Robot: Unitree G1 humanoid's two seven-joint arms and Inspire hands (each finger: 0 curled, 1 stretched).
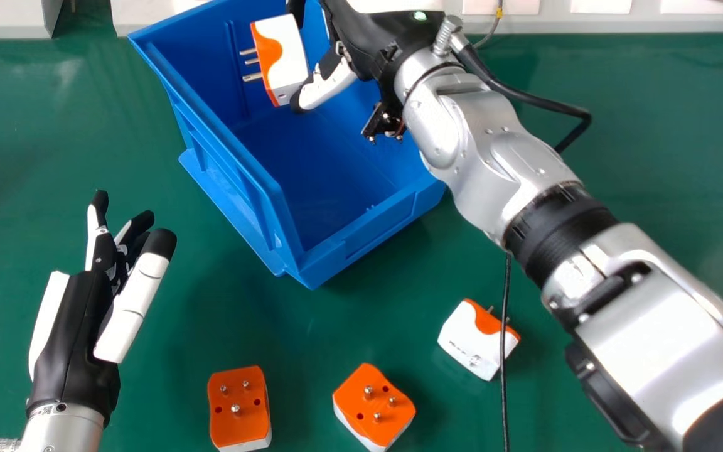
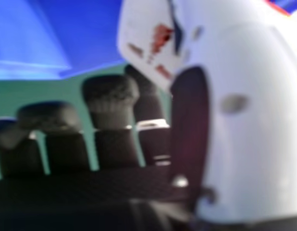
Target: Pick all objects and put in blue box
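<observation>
Head view | our right fingers (image 1: 330, 85), part-closed, pinch an adapter (image 1: 289, 55) | probably light, rigid, slick | we'd grip flat sides, avoiding pins (image 1: 252, 77)

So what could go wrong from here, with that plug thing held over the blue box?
The held plug adapter might slip, as the right hand seems to pinch it rather than wrap it. Its pins point toward the side wall of the blue box, so they could scrape it on the way down. Later, the black cable crossing in front of the rightmost table adapter might snag.
</observation>
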